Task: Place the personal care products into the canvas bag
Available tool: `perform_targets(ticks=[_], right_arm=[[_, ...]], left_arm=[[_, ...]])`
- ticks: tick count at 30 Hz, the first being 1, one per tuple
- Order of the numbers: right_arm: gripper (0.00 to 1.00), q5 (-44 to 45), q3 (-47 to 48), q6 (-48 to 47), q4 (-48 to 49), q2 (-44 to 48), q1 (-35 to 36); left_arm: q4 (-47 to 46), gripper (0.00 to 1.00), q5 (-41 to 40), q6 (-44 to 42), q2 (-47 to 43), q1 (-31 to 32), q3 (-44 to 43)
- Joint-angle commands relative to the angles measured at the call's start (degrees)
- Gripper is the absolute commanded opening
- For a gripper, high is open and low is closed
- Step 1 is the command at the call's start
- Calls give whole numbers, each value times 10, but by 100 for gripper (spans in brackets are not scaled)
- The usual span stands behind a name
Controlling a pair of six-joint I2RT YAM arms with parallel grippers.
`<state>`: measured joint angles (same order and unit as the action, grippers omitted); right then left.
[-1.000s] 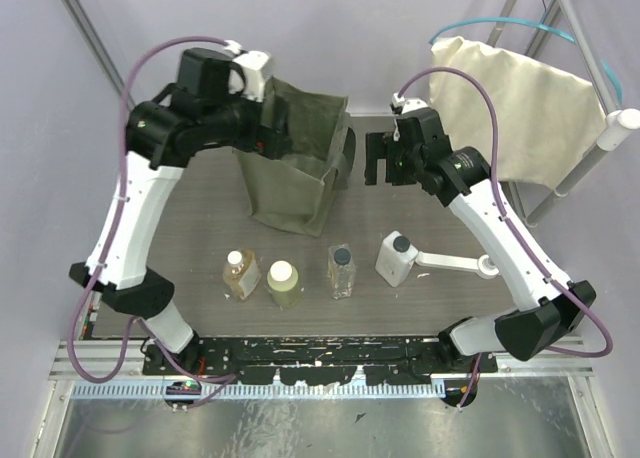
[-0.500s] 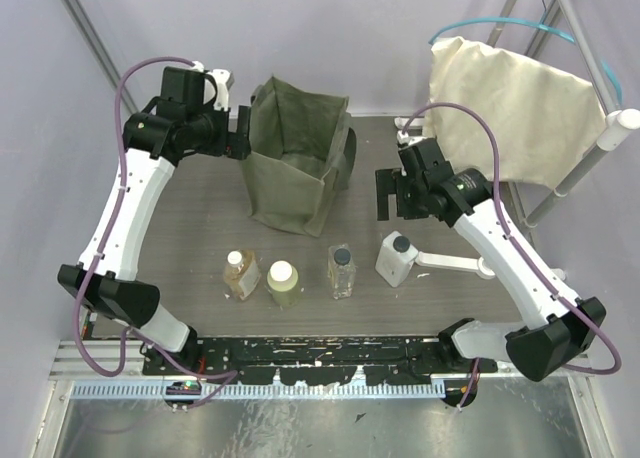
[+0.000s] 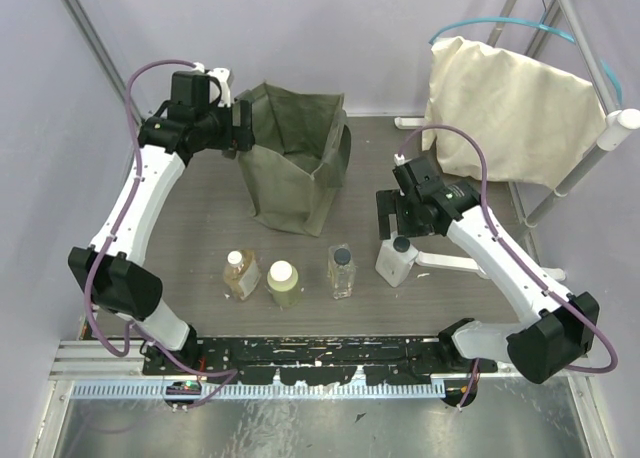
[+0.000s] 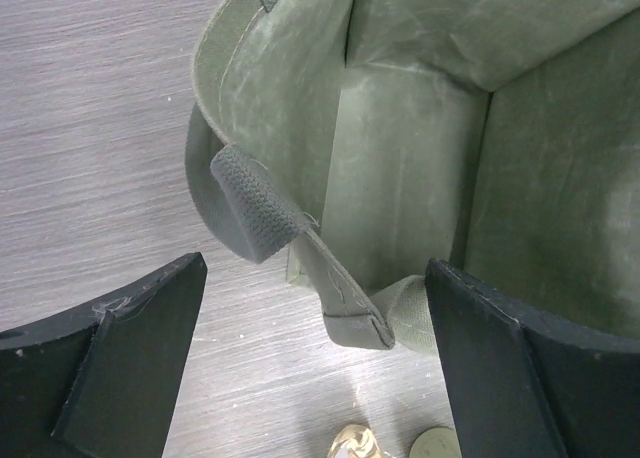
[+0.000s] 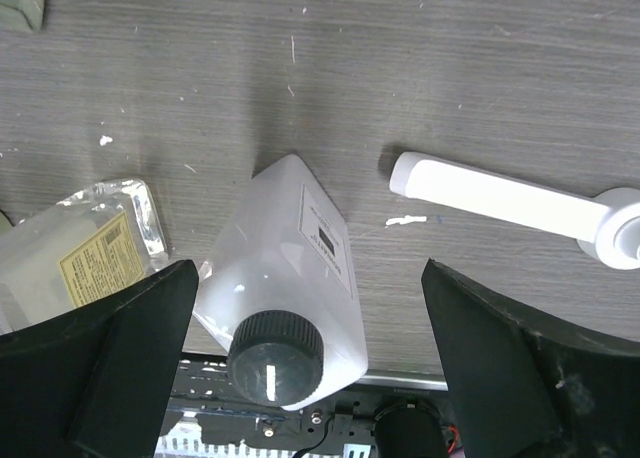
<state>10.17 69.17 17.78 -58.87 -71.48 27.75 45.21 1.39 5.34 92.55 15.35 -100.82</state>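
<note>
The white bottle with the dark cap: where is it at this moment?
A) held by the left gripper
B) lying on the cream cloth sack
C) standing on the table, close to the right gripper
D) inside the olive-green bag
C: the white bottle stands upright on the table, and the right wrist view shows it between the open fingers of the right gripper, not gripped.

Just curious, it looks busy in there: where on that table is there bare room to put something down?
Most open: the table left of the canvas bag, up to the left arm. A smaller patch lies between the bag and the right gripper. Crowded: the near row of four bottles, where the right gripper hangs over the white bottle.
</note>
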Motion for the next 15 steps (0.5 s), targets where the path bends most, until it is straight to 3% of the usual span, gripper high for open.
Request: perform_targets(ticks=[1, 15], right_arm=[[100, -7, -19, 9, -7, 21, 0], [100, -36, -28, 1, -39, 8, 0]], left_arm=[[-4, 98, -7, 4, 23, -5, 11], [-14, 98, 91, 75, -53, -8, -47]])
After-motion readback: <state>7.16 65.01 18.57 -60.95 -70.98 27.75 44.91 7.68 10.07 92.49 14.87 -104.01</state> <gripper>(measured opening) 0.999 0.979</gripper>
